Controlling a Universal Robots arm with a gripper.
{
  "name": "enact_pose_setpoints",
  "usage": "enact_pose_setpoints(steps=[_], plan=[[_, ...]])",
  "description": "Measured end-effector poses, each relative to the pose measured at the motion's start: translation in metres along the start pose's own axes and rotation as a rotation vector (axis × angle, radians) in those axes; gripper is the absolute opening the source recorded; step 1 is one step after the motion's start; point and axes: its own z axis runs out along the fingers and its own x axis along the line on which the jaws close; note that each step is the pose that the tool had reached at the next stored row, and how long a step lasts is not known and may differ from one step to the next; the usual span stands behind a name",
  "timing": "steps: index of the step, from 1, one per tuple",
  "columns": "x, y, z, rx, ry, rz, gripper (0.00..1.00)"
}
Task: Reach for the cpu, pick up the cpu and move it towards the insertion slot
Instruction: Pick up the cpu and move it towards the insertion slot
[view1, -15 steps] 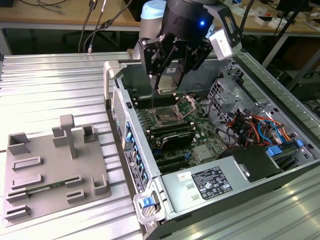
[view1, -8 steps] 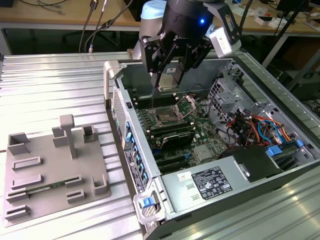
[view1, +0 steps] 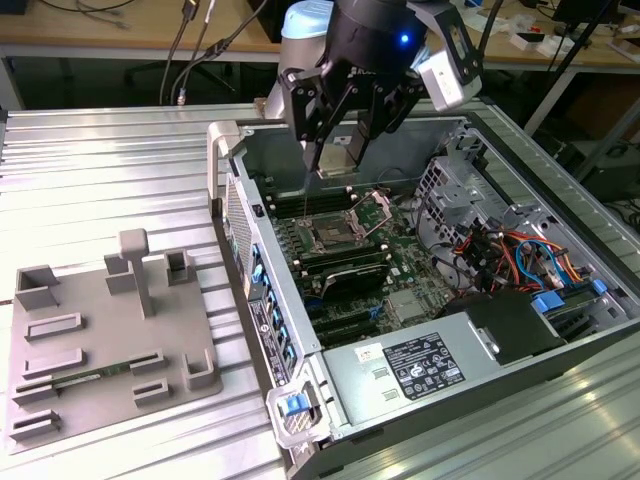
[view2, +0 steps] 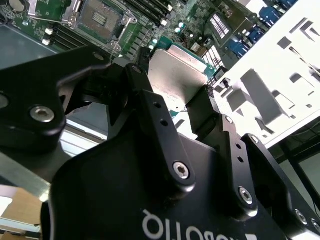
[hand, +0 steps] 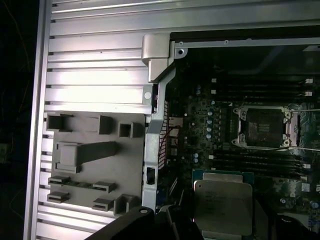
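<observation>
The gripper (view1: 335, 160) pinches the cpu (view2: 175, 75) in the air, a bit short of the insertion slot (view1: 330, 237), and a weak pinch could drop it onto the board.

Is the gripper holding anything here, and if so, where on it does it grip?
Yes. The gripper holds the cpu, its fingers pinching opposite edges of the chip, silvery top showing. It hangs above the motherboard, short of the insertion slot.
</observation>
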Motion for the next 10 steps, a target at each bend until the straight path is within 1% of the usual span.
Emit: enact_pose_setpoints(steps=[3,8,10], plan=[[-0.0013,0.0014,0.0000,0.0000,-0.0001,0.000,0.55],[-0.0122,0.0041,0.0001,0.0000,0.0000,0.000,0.55],[-0.0176,0.0049,0.0001,0.0000,0.0000,0.000,0.55]])
